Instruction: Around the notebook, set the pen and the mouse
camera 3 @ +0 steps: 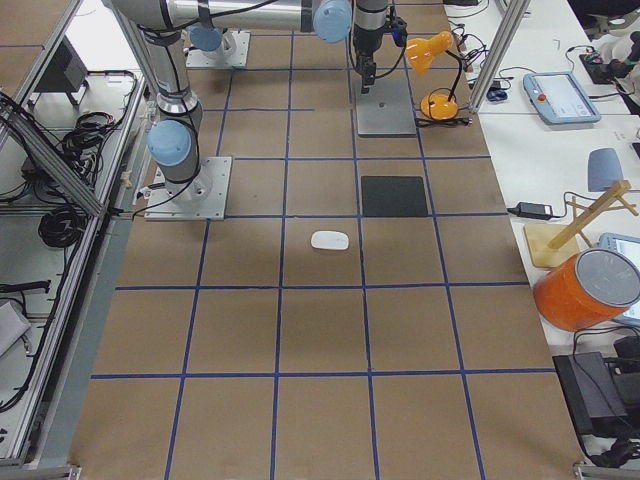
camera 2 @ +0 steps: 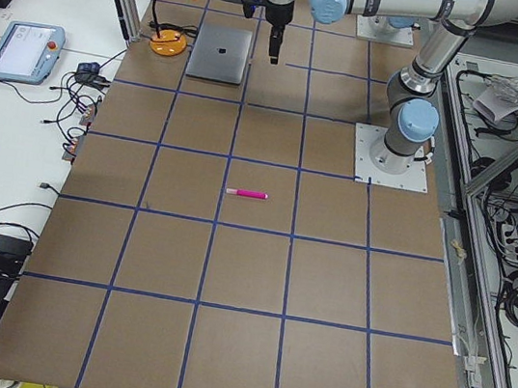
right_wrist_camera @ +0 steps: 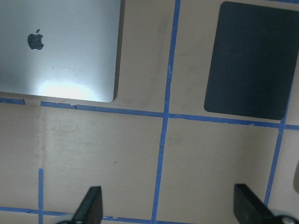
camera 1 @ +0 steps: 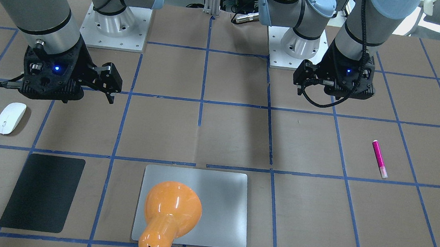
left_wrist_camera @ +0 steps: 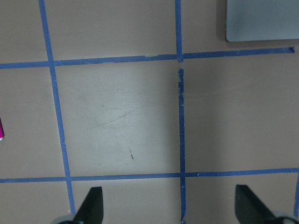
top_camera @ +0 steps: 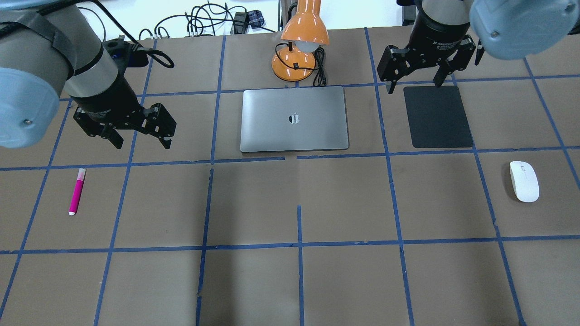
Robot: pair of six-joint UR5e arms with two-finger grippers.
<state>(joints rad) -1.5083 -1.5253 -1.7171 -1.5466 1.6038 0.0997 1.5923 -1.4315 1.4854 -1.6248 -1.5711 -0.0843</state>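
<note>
Nearest the robot's edge the table [top_camera: 299, 280] holds nothing you need. The first task things sit partway across. The pen [top_camera: 77, 191] lies left of centre, its barrel running roughly near to far with the pale cap end toward the far edge. The mouse [top_camera: 524, 181] rests right of centre, well apart from everything else. Neither is picked up yet, so the step in hand looks like the first reach. To the right of the pen hangs the left gripper [top_camera: 143, 144], spread wide and empty, with its fingers set apart along the table's width. That probably suits the barrel, so move left over the pen, descend straight, and pinch it at mid-length rather than at the cap. The mouse is smooth and domed, so take it low across its narrow sides. The right gripper [top_camera: 415, 86] hovers spread and empty over bare table, nearer the robot than the black mat [top_camera: 437, 116]. The notebook [top_camera: 294, 118] lies centred toward the far edge, and behind it stands the orange lamp [top_camera: 304, 36]. Set each item down beside the notebook, never on its lid, and keep clear of the lamp's cord.
</note>
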